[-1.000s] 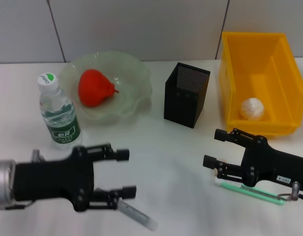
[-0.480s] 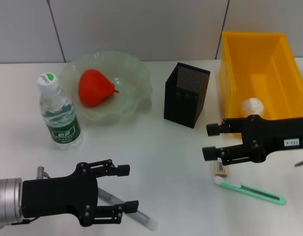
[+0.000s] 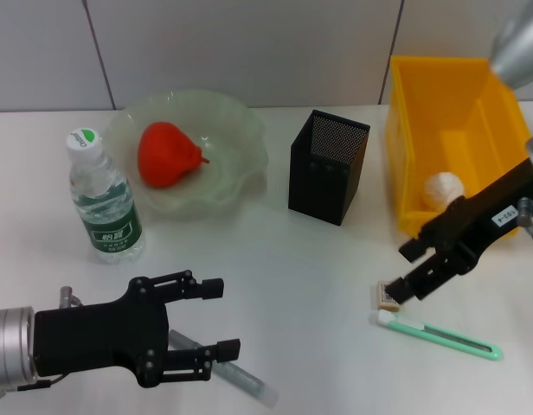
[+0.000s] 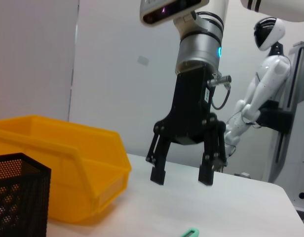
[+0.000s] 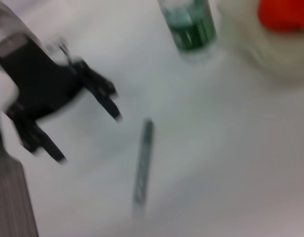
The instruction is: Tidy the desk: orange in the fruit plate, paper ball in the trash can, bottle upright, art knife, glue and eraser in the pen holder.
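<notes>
Right gripper [image 3: 407, 271]: I see it at right centre of the head view, fingers spread, tips just above the eraser [image 3: 388, 296], nothing held.
Left gripper [image 3: 217, 318]: lower left, fingers apart and empty, hovering over the glue [image 3: 227, 373] stick lying on the desk [image 3: 292, 268].
Art knife [image 3: 439, 335]: green, flat on the desk at lower right, just below the eraser.
Orange [image 3: 167, 153]: in the fruit plate [image 3: 236, 130], upper left.
Paper ball [image 3: 442, 190]: inside the trash can [image 3: 448, 95], upper right.
Bottle [image 3: 103, 198]: upright at left, beside the plate.
Pen holder [image 3: 328, 166]: centre; I can't see its contents.
</notes>
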### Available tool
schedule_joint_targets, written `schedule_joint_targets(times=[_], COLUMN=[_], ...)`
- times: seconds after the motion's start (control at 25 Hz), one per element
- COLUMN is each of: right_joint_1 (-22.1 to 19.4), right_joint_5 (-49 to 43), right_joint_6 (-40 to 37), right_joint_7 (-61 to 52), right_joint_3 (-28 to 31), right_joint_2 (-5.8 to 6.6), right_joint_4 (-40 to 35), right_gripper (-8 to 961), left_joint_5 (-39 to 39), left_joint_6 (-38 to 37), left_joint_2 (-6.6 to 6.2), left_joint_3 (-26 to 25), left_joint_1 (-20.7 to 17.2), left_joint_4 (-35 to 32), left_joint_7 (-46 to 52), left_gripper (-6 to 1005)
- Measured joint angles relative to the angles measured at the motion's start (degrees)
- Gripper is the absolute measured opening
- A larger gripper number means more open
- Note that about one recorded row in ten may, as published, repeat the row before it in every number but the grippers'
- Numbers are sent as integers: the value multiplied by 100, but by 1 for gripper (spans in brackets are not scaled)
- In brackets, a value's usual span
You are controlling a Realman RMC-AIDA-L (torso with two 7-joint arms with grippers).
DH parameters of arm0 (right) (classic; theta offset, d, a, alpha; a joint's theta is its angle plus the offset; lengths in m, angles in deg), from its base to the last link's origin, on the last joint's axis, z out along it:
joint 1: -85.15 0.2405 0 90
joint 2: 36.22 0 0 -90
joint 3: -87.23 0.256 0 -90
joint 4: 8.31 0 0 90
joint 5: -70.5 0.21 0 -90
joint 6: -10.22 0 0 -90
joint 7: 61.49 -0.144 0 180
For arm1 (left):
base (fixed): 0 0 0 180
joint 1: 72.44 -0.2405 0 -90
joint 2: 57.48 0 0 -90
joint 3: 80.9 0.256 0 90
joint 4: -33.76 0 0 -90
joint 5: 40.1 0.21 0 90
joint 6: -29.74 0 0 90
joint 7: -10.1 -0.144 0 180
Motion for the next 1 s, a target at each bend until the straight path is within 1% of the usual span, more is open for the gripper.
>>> schedule_joint_targets(times=[0.04,0.12,0.32,0.52,0.6,0.76,1.0], right_joint_1=[100,235,363,321,310,304,301], right_joint_5=[-227,-609,-1065,-1279,-1279,-1264,-1201], right_joint_6=[-20,-31,128,558,715,1079,1368], right_joint_7=[-105,-322,-657,-936,-1003,-1084,-1106], right_joint_3=[-65,-400,-1288,-2229,-2470,-2786,-2968], right_joint_2=[-29,-100,-237,-288,-297,-308,-325], right_joint_4=[-5,-8,2,53,142,402,722], right_gripper=[729,729,728,727,727,726,724], left_joint_5=[0,-2,-5,-2,20,82,337], left_joint_6=[-3,-16,11,28,48,124,286], left_joint_2=[-1,-1,-8,-9,-5,-3,7], left_joint_3=[-12,-75,-149,-195,-196,-163,-151], left_joint_1=[0,-3,-6,-15,-23,-25,-35], left_joint_4=[1,1,3,3,6,11,62], left_joint_7=[2,7,9,-28,-44,-47,-151], left_gripper=[787,787,787,787,787,786,786])
